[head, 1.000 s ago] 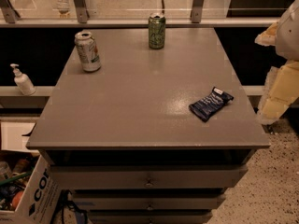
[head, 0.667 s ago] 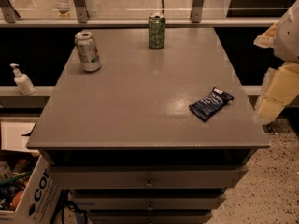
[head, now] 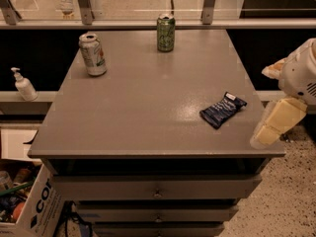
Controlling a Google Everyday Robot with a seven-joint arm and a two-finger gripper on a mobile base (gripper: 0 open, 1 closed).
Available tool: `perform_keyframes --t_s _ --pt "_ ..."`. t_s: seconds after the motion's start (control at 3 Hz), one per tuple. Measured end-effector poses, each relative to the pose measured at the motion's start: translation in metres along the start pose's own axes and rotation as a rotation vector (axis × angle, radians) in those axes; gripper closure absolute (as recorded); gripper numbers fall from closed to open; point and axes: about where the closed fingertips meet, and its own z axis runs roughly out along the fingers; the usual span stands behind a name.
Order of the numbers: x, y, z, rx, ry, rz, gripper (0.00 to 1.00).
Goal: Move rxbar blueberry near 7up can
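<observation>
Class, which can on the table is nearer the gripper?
The dark-green can at the far edge; the silvery 7up can stands farther left. The gripper hangs at the right of the table.

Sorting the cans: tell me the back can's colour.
Dark green can, camera view; gripper at right edge of table.
</observation>
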Motion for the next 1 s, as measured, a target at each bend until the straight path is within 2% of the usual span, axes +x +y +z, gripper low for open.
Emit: perform_keyframes --t_s 0.33,0.67,1.0 --pt "0.005 0.001 0.012 -0.007 -0.025 0.024 0.00" --pt "0.018 -0.011 0.033 -0.016 -0.097 0.067 0.00" --pt "0.024 -0.029 0.066 -0.048 -0.223 0.128 0.00"
